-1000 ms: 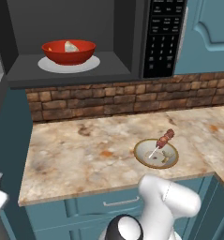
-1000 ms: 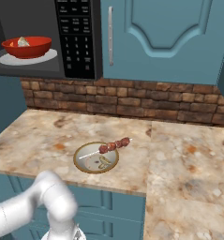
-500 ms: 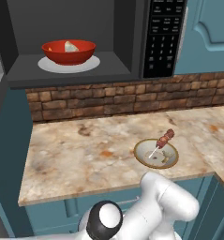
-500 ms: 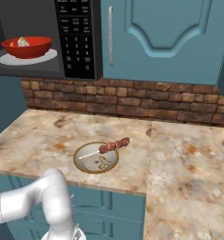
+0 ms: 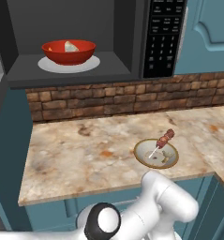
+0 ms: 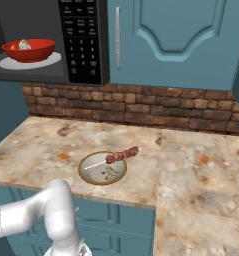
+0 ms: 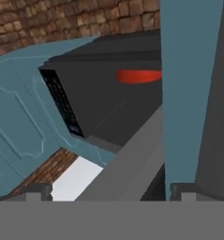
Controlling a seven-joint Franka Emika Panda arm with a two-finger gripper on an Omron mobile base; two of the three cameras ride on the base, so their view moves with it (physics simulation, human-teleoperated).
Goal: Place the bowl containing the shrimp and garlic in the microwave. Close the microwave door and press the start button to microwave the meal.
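Red-orange and glossy, the bowl [image 5: 68,51] is sitting on the white turntable plate [image 5: 69,64] inside the microwave [image 5: 76,42], just where it was sitting a second ago, with a pale lump of garlic [image 5: 70,46] showing above its rim; the shrimp is too small to pick out. In the right base view the same bowl [image 6: 28,50] is resting in the open cavity beside the black keypad panel [image 6: 81,40]. On the speckled stone counter [image 5: 85,154] the tan plate [image 5: 156,153] is carrying the brown meat skewer [image 5: 165,138], unmoved. What is changing is the arm: its white elbow [image 5: 167,201] is now rising higher at the bottom of the left base view, and a dark joint [image 5: 104,220] is swinging further left than before. From the hand view, the gripper [image 7: 111,190] is holding its fingertips [image 7: 38,190] wide apart with nothing between them, looking up at the microwave door [image 7: 132,159], which is hanging open, with a sliver of the bowl [image 7: 139,76] beyond.
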